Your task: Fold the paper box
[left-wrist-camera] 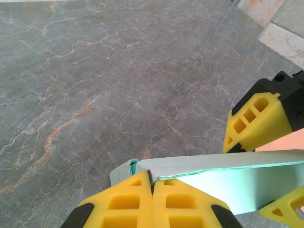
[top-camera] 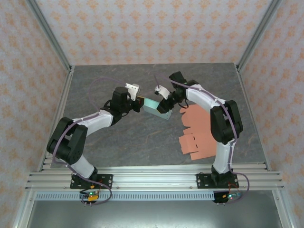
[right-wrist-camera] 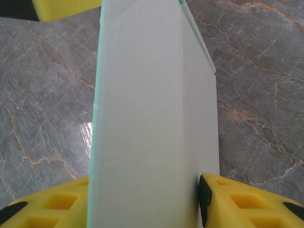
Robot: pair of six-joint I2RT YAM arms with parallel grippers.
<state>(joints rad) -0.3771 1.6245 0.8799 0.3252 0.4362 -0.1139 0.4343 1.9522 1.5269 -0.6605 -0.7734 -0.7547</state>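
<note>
The paper box [top-camera: 156, 109] is a pale mint carton held just above the grey table [top-camera: 118, 142] at mid-field, between both arms. My left gripper [top-camera: 139, 101] is shut on the thin edge at the box's left end; in the left wrist view its jaws [left-wrist-camera: 152, 179] pinch that edge of the box [left-wrist-camera: 228, 183]. My right gripper [top-camera: 165, 105] is part open around the other end. In the right wrist view the box's broad face [right-wrist-camera: 152, 118] runs between its fingers [right-wrist-camera: 145, 187], with the right pad [right-wrist-camera: 205, 194] pressed against the box's side.
Flat salmon-orange paper cutouts [top-camera: 197, 130] lie on the table right of the box, beside the right arm. Patterned walls with metal posts close the back and both sides. An aluminium rail [top-camera: 152, 178] runs along the near edge.
</note>
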